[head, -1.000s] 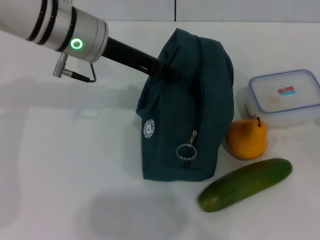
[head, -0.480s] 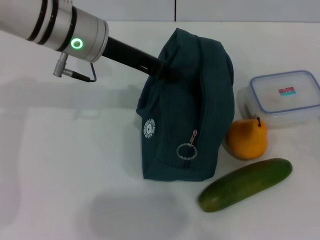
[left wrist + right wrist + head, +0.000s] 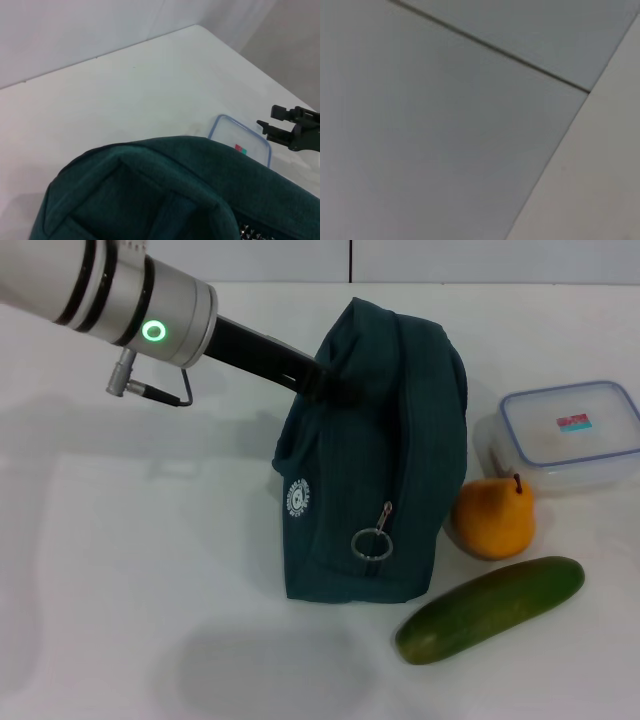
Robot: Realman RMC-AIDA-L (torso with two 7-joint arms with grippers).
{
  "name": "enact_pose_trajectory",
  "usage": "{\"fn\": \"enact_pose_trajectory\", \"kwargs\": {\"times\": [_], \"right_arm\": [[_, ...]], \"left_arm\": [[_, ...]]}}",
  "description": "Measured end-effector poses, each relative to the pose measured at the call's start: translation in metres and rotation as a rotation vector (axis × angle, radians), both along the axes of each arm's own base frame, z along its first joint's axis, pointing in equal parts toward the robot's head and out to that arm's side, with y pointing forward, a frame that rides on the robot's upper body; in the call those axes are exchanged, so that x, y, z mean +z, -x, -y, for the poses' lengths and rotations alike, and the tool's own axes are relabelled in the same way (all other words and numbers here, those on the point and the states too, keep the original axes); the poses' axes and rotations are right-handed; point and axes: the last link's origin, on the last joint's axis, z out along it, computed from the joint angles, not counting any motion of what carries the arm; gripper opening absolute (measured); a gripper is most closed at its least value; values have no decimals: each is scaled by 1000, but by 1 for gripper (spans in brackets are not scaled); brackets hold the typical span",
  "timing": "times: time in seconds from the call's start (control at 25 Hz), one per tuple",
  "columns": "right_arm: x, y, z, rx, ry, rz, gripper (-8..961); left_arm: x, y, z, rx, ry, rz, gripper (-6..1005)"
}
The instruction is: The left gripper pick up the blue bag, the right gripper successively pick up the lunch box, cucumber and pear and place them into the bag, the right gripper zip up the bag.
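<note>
The blue bag (image 3: 385, 470) stands upright in the middle of the table, and its top fills the lower part of the left wrist view (image 3: 150, 195). My left gripper (image 3: 335, 382) reaches in from the left and is shut on the fabric at the bag's upper left edge. The zipper's ring pull (image 3: 372, 543) hangs on the bag's front. To the right of the bag, the lunch box (image 3: 570, 435) (image 3: 240, 145) lies farthest back. The pear (image 3: 493, 518) sits in front of it, and the cucumber (image 3: 490, 608) lies nearest me. My right gripper (image 3: 267, 118) hovers open beyond the lunch box; the head view does not show it.
The white table (image 3: 120, 570) stretches out to the left of the bag and in front of it. A grey wall (image 3: 450, 260) runs along the table's far edge. The right wrist view shows only wall panels (image 3: 445, 125) and part of the table.
</note>
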Motion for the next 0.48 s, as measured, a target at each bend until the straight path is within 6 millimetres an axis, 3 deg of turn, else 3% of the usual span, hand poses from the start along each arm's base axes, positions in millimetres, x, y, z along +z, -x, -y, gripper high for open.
{"fn": "enact_pose_trajectory", "kwargs": {"times": [0.48], "right_arm": [[-19,11,-16,-50,-7,-79,604]], "left_arm": [[-2,1,1,-30,6,8,46]]}}
